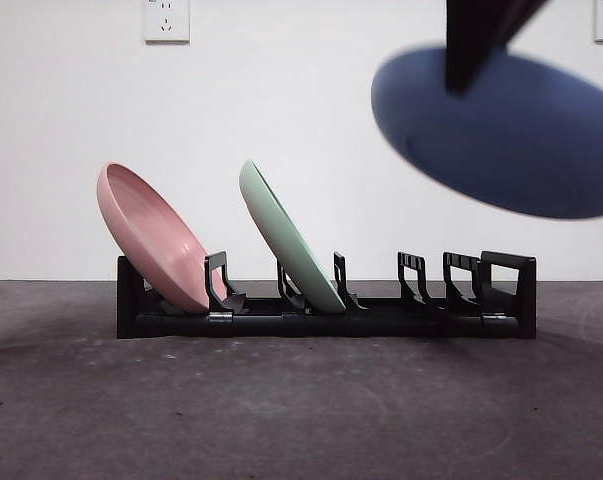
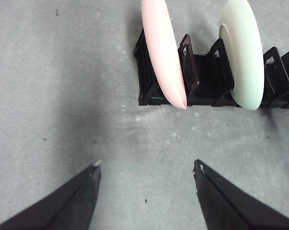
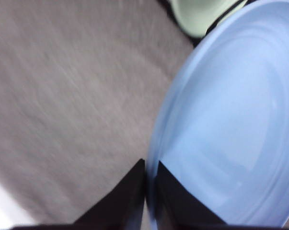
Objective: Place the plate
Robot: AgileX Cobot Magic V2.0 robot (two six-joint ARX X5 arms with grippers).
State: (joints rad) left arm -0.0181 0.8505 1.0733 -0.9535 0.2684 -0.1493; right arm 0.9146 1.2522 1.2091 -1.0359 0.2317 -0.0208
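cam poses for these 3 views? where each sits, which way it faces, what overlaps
Front: low, table height, facing level across the rack to the wall; a dark arm enters top right, holding the blue plate above the rack.
Left wrist: on the left arm, looking down at table and rack end; left hand open, empty.
Right wrist: on the right arm, blurred; right hand pinching the blue plate's rim.
Shared: front and left wrist both show pink plate and green plate.

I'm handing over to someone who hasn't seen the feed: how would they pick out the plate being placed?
Start at the long black slotted dish rack standing on the dark table, then look up above its vacant end. There the round blue plate hangs tilted in the air, its rim pinched by the right gripper. The pink plate and pale green plate sit leaning in the rack; only the blue one is airborne.
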